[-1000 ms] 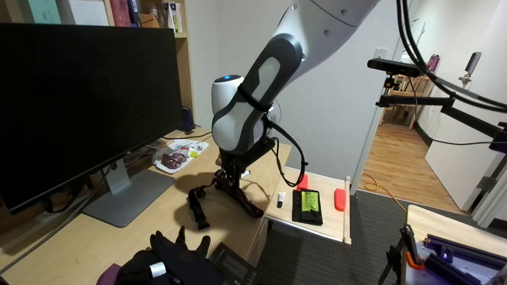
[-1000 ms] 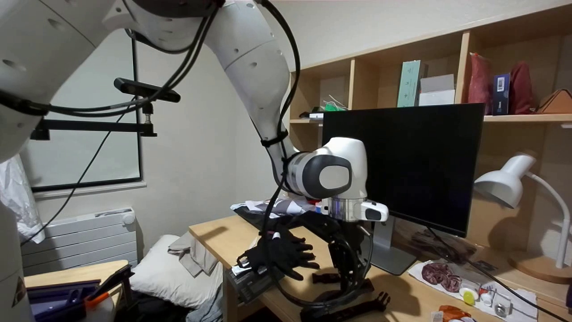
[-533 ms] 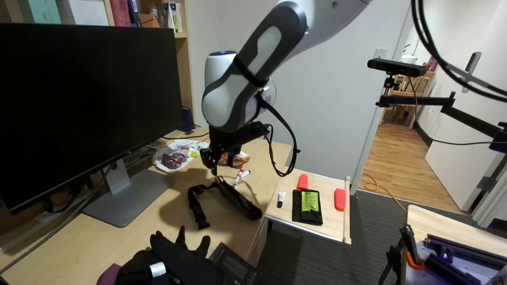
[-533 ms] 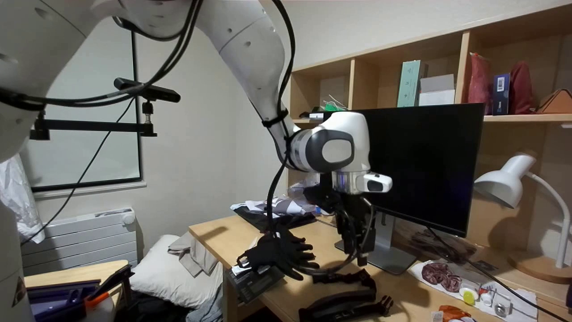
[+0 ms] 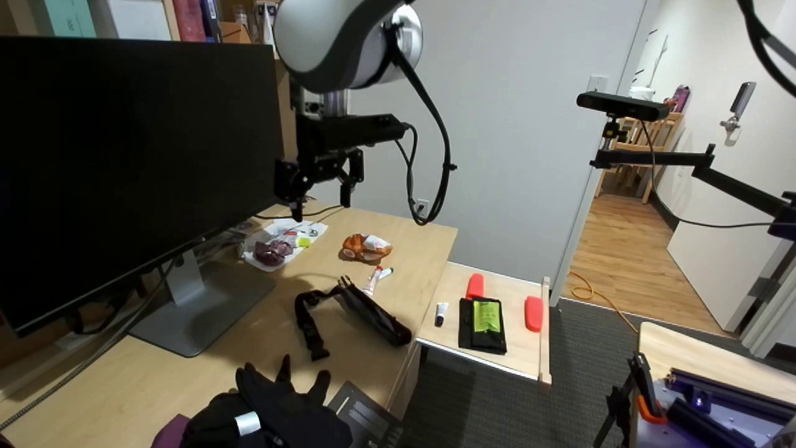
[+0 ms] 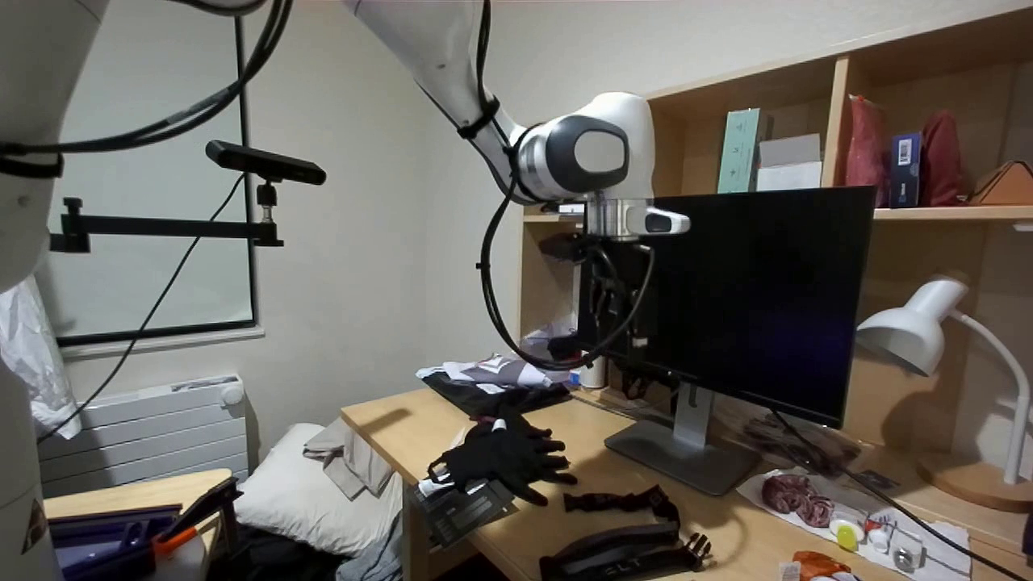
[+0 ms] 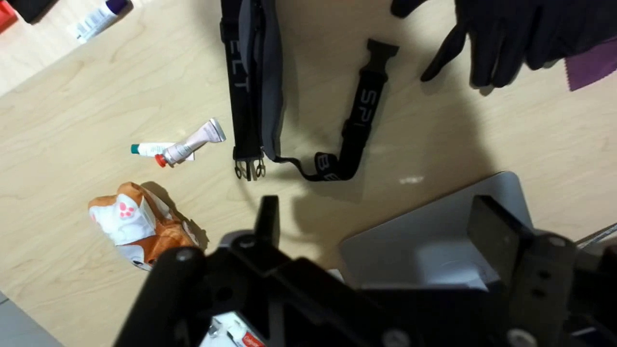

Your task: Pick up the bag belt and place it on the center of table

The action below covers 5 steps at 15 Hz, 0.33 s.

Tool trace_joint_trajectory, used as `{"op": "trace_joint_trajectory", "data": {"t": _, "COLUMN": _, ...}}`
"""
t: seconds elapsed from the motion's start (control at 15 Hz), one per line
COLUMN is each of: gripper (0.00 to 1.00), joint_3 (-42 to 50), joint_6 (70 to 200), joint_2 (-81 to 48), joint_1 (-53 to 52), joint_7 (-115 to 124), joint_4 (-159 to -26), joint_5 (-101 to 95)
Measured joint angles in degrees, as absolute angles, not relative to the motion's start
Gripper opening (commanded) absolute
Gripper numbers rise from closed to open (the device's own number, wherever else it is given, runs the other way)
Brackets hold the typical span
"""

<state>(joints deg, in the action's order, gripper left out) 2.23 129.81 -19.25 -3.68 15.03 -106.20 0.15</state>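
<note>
The black bag belt (image 5: 376, 316) lies on the light wooden table (image 5: 410, 233), its strap bent round into a hook shape. In the wrist view the belt (image 7: 364, 103) shows white lettering and a buckle part at each end. My gripper (image 5: 322, 210) hangs well above the table, between the belt and the wall and near the monitor's edge. Its fingers (image 7: 496, 231) stand wide apart in the wrist view, with only the table and the monitor's foot seen below the gap. Nothing touches the gripper (image 7: 377, 207), which is open.
Black gloves (image 5: 280, 398) lie beside the belt. The monitor (image 5: 143, 168) and its grey foot (image 5: 205, 311) stand close to the arm. An orange-brown pouch (image 7: 144, 224), small tubes (image 7: 190, 143) and a white sheet with small items (image 6: 940, 532) are also on the table.
My gripper has opened and let go of the bag belt, then risen well clear of it. The belt's pouch part has settled on the table; its strap end has stayed put.
</note>
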Motion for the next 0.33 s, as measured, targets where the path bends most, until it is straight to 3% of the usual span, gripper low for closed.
{"op": "trace_joint_trajectory", "data": {"t": 0.33, "gripper": 1.00, "joint_3": 0.8, "joint_6": 125.3, "joint_2": -16.7, "joint_1": -3.9, "joint_7": 13.8, "joint_4": -105.2, "joint_5": 0.0}}
